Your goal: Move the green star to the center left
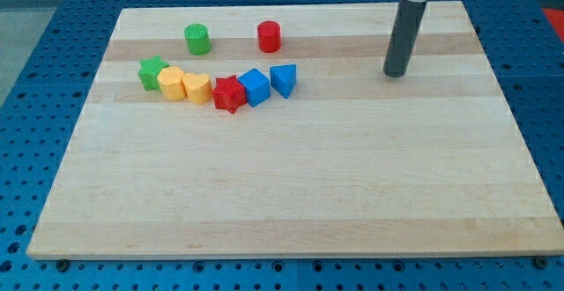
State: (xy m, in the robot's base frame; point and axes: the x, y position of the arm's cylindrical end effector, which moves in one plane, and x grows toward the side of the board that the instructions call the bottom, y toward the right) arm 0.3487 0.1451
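The green star (152, 72) lies on the wooden board (291, 194) at the upper left, touching a yellow hexagon block (172, 83). From there a curved row runs to the right: a yellow heart (196, 88), a red star (229, 93), a blue cube (255, 86) and a blue triangle block (283, 78). My tip (395, 73) stands on the board at the upper right, far to the right of the green star and apart from every block.
A green cylinder (197, 39) and a red cylinder (269, 36) stand near the board's top edge, above the row. A blue perforated table (35, 106) surrounds the board.
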